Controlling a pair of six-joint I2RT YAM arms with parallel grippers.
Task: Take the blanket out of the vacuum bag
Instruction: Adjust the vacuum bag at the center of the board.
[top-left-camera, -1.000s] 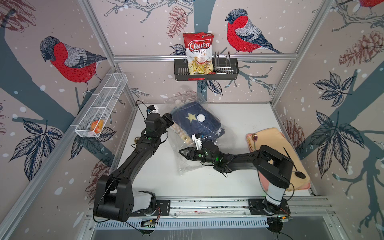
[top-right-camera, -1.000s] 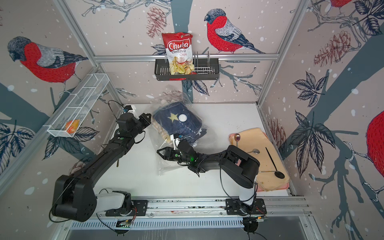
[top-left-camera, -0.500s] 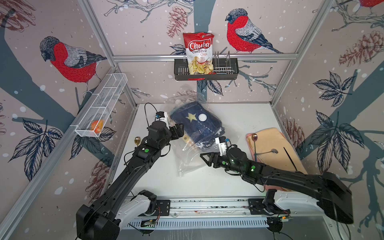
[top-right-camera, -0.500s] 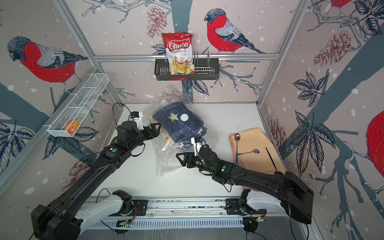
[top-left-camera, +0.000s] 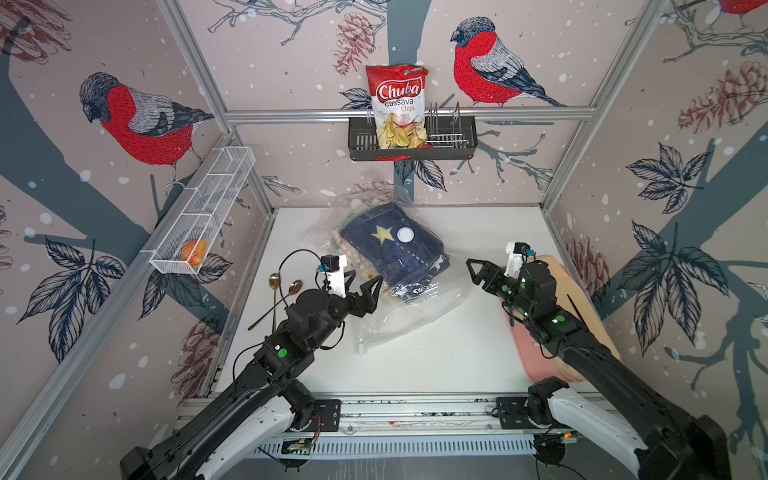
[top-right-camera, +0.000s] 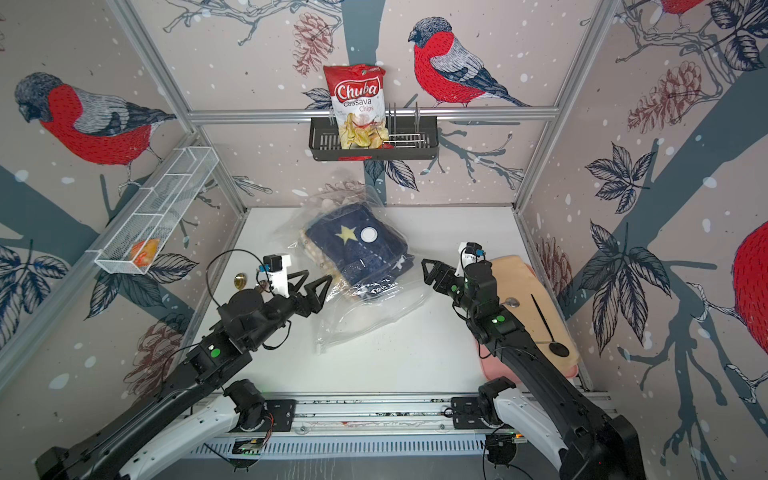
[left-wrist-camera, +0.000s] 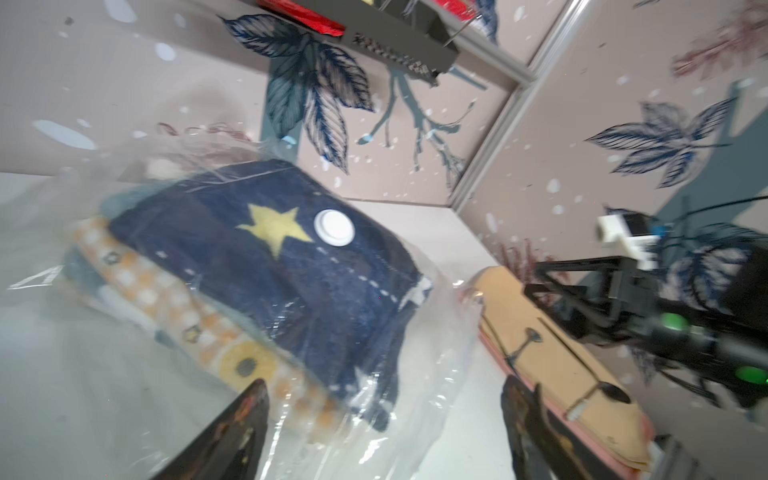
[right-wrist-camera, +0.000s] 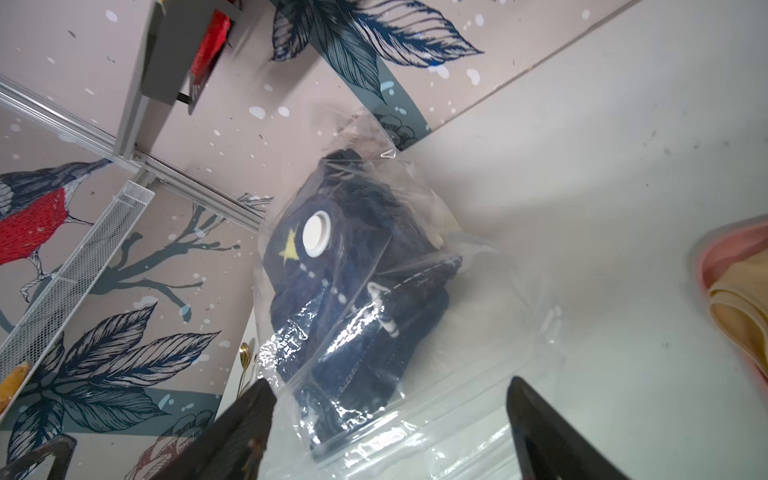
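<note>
The vacuum bag, clear and crinkly, lies mid-table with its white valve cap facing up. Inside it is the folded navy blanket with a yellow star, on top of a checked orange cloth. My left gripper hovers open just left of the bag and holds nothing. Right of the bag, my right gripper is open and clear of the plastic.
Two spoons lie by the left wall. A folded peach and pink cloth with utensils on it lies along the right wall. A black rack with a chips bag hangs on the back wall, and a white wire shelf on the left wall.
Both grippers opened and drew back from the bag. The right arm swung from the bag's front-left corner over to its right side. The bag stayed put.
</note>
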